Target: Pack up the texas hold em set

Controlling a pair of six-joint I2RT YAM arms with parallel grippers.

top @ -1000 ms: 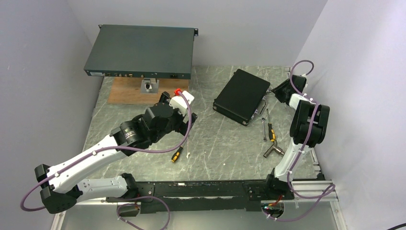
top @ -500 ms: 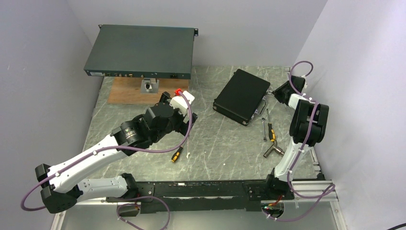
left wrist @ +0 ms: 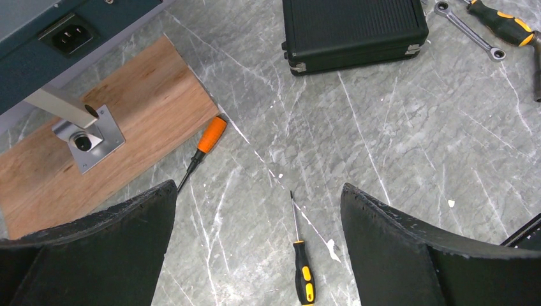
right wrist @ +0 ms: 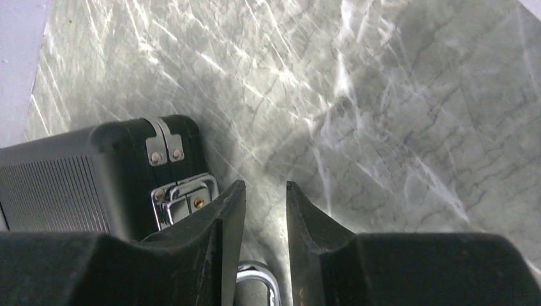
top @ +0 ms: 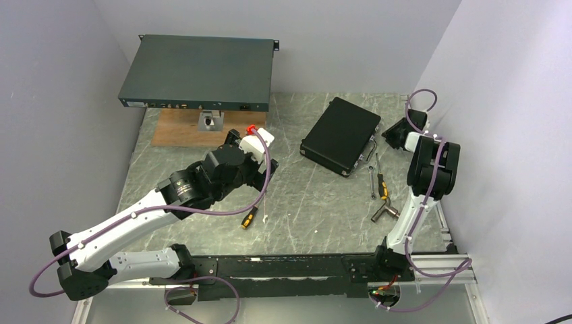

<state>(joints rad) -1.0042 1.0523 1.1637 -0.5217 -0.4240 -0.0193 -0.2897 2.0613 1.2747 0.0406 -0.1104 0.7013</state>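
Top external: black ribbed hinged case with metal corners (top: 340, 135) lies closed, far right, right gripper (top: 390, 132) at its edge. Left wrist: left gripper (left wrist: 258, 188) wide, empty. Right wrist: jaws near-closed beside chrome latch (right wrist: 182, 199); hold unclear. Rigid, probably hefty; grab edges.

a dark-green rack unit (top: 199, 71) sits above a wooden board (top: 177, 129), with screwdrivers (left wrist: 303, 275) and a wrench (left wrist: 469, 30) nearby.

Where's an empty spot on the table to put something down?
Bare marble lies in front of the black case, between the small screwdriver and the wrench. It's crowded right of the case, around the right gripper.
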